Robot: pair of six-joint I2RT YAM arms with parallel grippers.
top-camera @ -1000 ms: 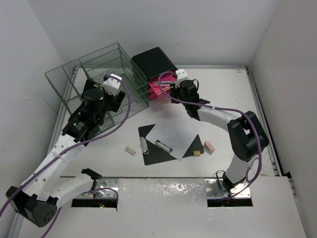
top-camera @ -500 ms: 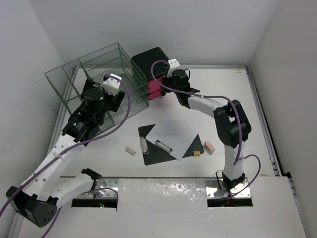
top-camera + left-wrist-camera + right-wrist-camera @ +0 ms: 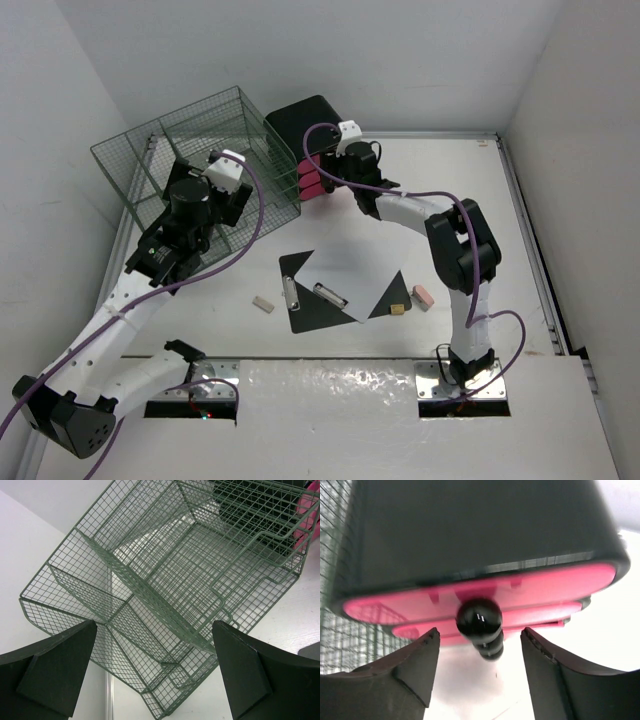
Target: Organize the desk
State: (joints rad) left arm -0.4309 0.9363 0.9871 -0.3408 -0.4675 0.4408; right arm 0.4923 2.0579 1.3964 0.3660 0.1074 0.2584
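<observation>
The desk [image 3: 480, 200] is a white tabletop with metal edge rails. My right gripper [image 3: 328, 176] is at the front of a black box [image 3: 310, 122] with pink drawers [image 3: 311, 184]. In the right wrist view the right gripper [image 3: 480, 632] is open. Its fingers [image 3: 415, 660] stand on either side of a round black drawer knob [image 3: 479, 617] without touching it. My left gripper [image 3: 154, 625] is open and empty, facing the green wire-mesh rack [image 3: 165, 570]. In the top view the left gripper [image 3: 232, 200] hovers at the rack's [image 3: 170, 140] front.
A black clipboard [image 3: 300, 270] with a white sheet [image 3: 345, 275] lies mid-desk. A small grey block [image 3: 263, 303] lies to its left. A tan block [image 3: 399, 309] and a pink eraser [image 3: 422, 296] lie to its right. Walls close in on three sides.
My right gripper moved left toward the black box, and the pink drawer slid in with it. Its jaws then widened off the knob. The left arm stayed still.
</observation>
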